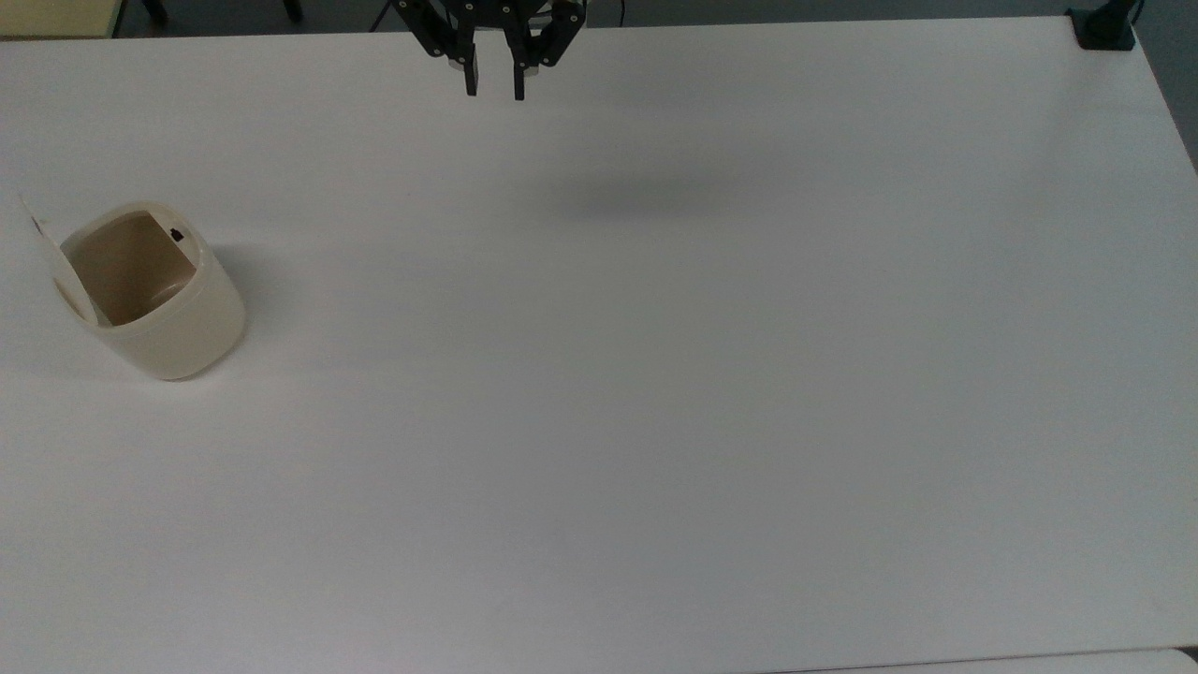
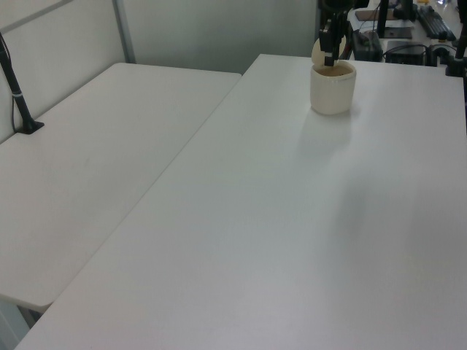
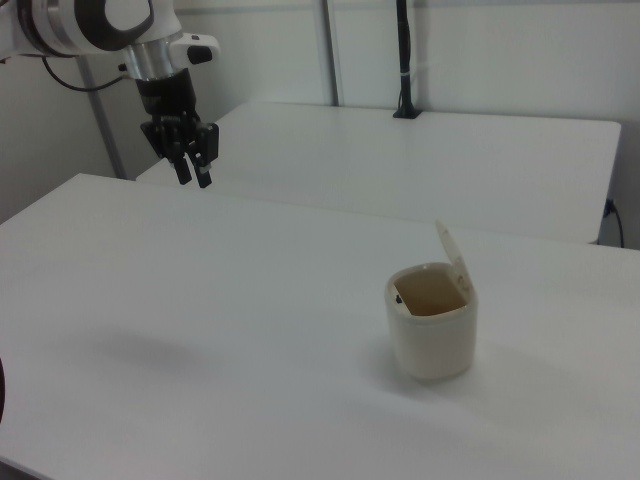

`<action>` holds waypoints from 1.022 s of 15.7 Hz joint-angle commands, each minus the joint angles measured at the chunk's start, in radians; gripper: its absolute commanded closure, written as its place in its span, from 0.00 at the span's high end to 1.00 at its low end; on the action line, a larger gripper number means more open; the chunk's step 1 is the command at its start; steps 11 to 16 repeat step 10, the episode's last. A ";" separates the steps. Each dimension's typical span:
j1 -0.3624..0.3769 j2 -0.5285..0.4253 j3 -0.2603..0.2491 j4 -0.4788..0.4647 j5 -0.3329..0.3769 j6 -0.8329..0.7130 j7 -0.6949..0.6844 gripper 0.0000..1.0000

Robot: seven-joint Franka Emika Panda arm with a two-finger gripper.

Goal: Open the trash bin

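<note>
The cream trash bin (image 1: 178, 328) stands near the top view's left edge with its hinged lid (image 1: 45, 251) tipped up. Its brownish inside is exposed, and a small black button (image 1: 176, 235) sits at the rim. The bin (image 3: 432, 340) also stands in the right view with its lid (image 3: 450, 250) raised, and shows as a cream bin (image 2: 333, 89) in the left view. My gripper (image 1: 494, 89) hangs open and holds nothing, high over the table's far edge and well off to the top view's right of the bin. In the right view, the gripper (image 3: 194, 178) hovers far to the bin's left.
The bin stands on a wide white table (image 1: 655, 393). A black clamp (image 1: 1104, 28) sits at its far right corner in the top view. A second white table (image 2: 95, 146) adjoins it, with a black post (image 3: 403, 60) behind.
</note>
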 commanded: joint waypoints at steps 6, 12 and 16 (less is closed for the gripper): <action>0.008 -0.036 -0.008 -0.034 -0.015 -0.010 0.005 1.00; 0.008 -0.042 -0.010 -0.032 -0.014 -0.008 0.008 1.00; 0.008 -0.042 -0.010 -0.032 -0.014 -0.008 0.008 1.00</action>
